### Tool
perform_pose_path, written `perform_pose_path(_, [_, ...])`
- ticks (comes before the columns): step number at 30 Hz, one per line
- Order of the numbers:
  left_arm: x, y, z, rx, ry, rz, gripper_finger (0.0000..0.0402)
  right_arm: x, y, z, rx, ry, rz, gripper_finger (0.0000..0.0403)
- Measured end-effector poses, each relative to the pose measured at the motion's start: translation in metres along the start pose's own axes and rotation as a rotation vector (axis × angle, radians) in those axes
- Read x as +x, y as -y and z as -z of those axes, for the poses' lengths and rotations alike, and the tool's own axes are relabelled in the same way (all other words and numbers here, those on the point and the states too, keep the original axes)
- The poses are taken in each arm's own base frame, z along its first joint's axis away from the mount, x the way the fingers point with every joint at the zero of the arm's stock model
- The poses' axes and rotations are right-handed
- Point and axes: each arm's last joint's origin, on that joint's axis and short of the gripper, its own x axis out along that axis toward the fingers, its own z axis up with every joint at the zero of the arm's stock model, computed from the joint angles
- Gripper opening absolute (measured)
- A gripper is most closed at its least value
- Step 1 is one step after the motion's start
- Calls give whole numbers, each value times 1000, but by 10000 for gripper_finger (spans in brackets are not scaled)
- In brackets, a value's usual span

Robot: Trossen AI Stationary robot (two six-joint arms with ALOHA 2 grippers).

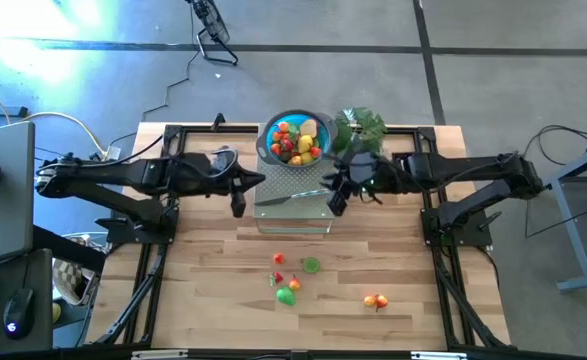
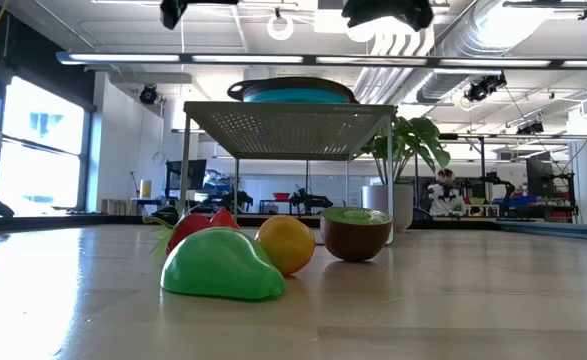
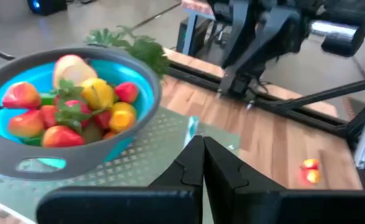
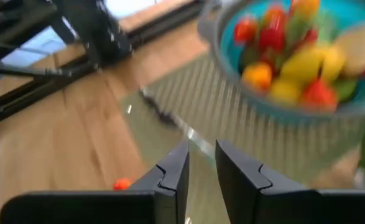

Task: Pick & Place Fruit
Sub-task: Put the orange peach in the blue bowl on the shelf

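Clenched empty, my left gripper; right gripper slightly parted. Small glossy toy fruits sit lower centre; only low view reveals their rounded profiles.

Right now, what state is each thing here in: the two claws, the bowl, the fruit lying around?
left gripper: shut, empty, above the metal rack.
right gripper: slightly parted, empty, over the rack.
blue bowl: upright on the rack, full of fruit.
knife: lying flat on the rack.
loose fruits: resting on the table, outside the bowl.
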Motion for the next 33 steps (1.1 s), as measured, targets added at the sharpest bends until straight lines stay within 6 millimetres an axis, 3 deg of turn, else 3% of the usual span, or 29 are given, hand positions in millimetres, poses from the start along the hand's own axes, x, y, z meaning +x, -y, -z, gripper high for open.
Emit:
perform_pose_path(12, [-9,23,28,-54,-58,73,0,-25,-26,55,282,-306,95,71])
perform_pose_path(19, [-10,25,28,-66,-51,69,0,-42,-40,78,429,-450,124,71])
perform_pose_path(33, [-10,25,28,-85,-53,68,0,-70,-62,110,557,-609,147,71])
